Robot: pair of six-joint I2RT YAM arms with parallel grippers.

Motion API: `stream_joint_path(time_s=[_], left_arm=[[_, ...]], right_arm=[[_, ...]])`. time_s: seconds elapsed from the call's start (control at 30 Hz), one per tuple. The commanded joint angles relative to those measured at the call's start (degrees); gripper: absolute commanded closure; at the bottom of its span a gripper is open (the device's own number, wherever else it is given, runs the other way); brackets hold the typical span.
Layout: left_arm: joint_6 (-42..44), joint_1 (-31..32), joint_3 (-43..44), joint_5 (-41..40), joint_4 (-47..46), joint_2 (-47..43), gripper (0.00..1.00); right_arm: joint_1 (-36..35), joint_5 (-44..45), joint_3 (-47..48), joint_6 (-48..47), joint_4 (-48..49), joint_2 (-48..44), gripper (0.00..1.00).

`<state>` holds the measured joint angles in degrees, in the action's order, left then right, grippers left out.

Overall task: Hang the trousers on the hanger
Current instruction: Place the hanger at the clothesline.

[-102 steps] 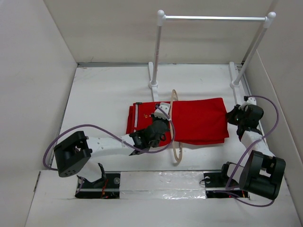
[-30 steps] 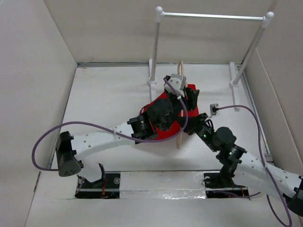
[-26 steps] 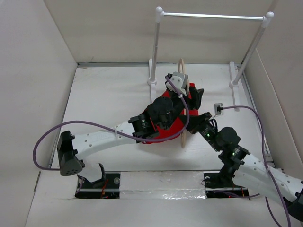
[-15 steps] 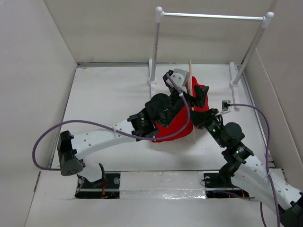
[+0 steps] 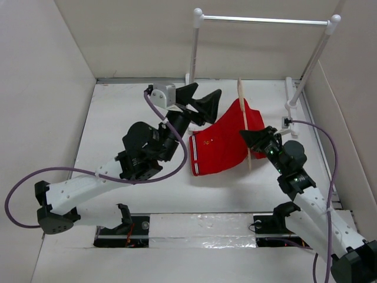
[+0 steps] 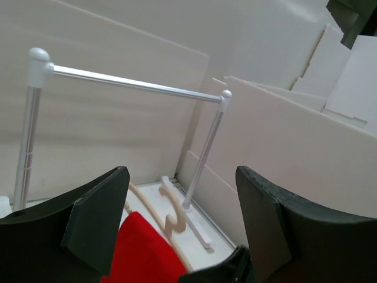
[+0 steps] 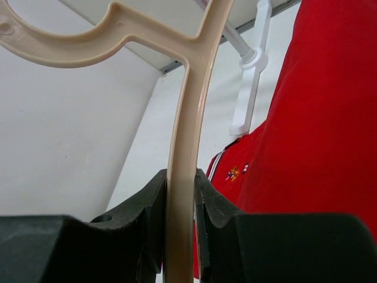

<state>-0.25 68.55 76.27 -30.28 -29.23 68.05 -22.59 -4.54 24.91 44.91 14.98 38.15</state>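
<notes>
Red cloth forms the trousers (image 5: 219, 144), which are draped over the hanger (image 5: 242, 97) right of the worktop's (image 5: 126, 115) middle. From a peak at the hanger, the cloth fans down and leftward to a straight edge with thin white stripe trim. A small emblem is seen near that edge. Whether the low edge touches the worktop cannot be told. In the left wrist view a red fold (image 6: 138, 247) shows low down, with the hanger's beige curve (image 6: 159, 207) beside it.

The left arm is stretched from the near left corner up toward the back of the worktop. The left hand (image 5: 199, 103) is held above the worktop, left of the trousers and apart from them. Its fingers (image 6: 97, 221) are spread wide with nothing between them.

The hanger is seen edge-on from above as a thin beige bar, tilted slightly. It is gripped by the right hand (image 5: 254, 140), whose arm reaches in from the near right corner. In the right wrist view both fingers (image 7: 150, 215) are pressed against the beige stem (image 7: 184, 147), with the hook curving off at the top left and red cloth (image 7: 321, 118) filling the right side.

At the back of the worktop the white rail stand (image 5: 265, 22) is set on two posts, behind the hanger.
</notes>
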Motion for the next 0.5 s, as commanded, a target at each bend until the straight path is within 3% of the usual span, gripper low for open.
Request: stream_joint_path(time_s=[0.0, 0.13, 0.47], left_arm=[[-1.3, -0.2, -5.5, -1.7, -3.3, -2.1, 0.30], [-6.1, -0.2, -14.1, -2.8, -5.4, -5.7, 0.39], [-16.2, -0.2, -27.4, -6.9, 0.8, -12.4, 0.38]], right_arm=[[3.9, -3.3, 9.0, 0.1, 13.4, 1.3, 1.00], [8.2, -6.4, 14.6, 2.8, 17.9, 6.7, 1.00], [17.6, -8.2, 26.1, 8.7, 23.3, 17.9, 1.00]])
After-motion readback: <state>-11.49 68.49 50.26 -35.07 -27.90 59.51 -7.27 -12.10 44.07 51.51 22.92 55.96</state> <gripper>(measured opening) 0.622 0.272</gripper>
